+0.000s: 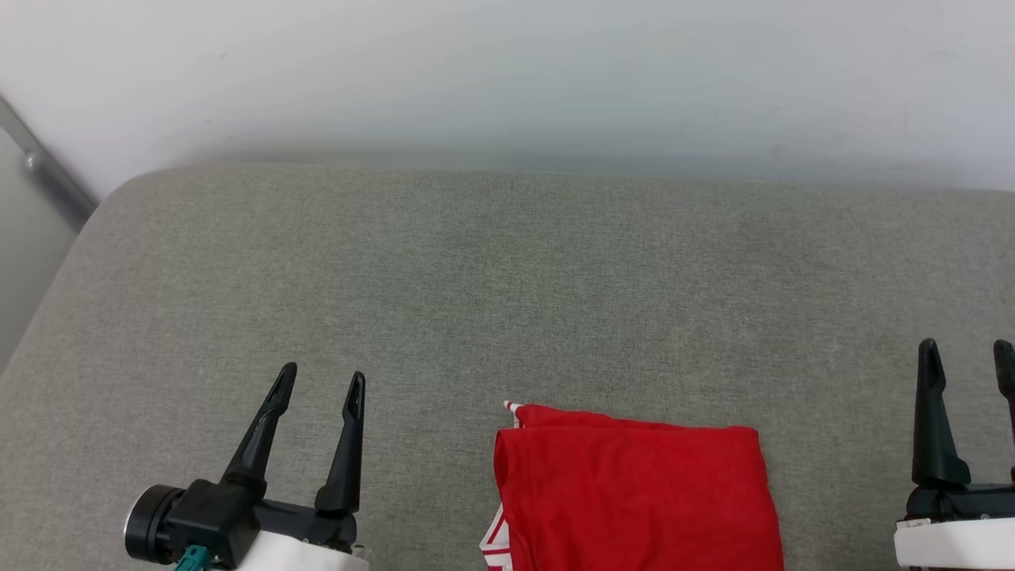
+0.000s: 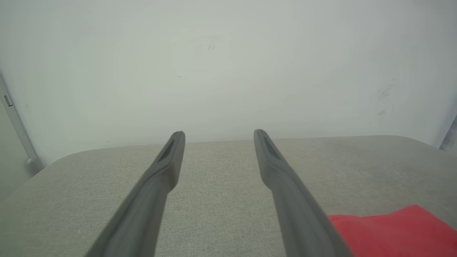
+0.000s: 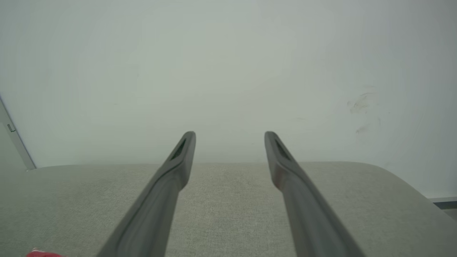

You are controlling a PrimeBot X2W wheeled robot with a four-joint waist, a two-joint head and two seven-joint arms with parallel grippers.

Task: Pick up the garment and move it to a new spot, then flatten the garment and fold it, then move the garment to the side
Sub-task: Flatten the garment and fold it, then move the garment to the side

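Head view desk: Operator, your garment point(image 1: 634, 500) sits at the bottom of the frame, a touch right of centre, folded into a neat red block on the grey cushion point(image 1: 507, 277). Red-and-white striped trim peeks out at its upper left corner and again along its lower left edge. The frame's bottom edge cuts the cloth off.

Wrist desk: And your claws?

Head view desk: Your left gripper point(image 1: 323, 371) is at the lower left, both dark fingers spread wide with bare cushion showing between them, nothing held. It's well apart from the garment's left edge. Your right gripper point(image 1: 965, 345) is at the lower right, hard against the frame's edge, fingers pointing up and parted, holding nothing either. The garment lies between your two grippers, touching neither. A grey rail point(image 1: 47, 178) slants down the pale wall point(image 1: 507, 71) at the upper left.

Wrist desk: That agrees with my side. In the left wrist view, your fingers point(image 2: 160, 171) splay apart above the cushion, aimed at the wall, and the red cloth shows in the lower right corner, just beside the right-hand finger. In the right wrist view you get the same wide spread, with cushion under the fingers and a sliver of red at the bottom left corner.
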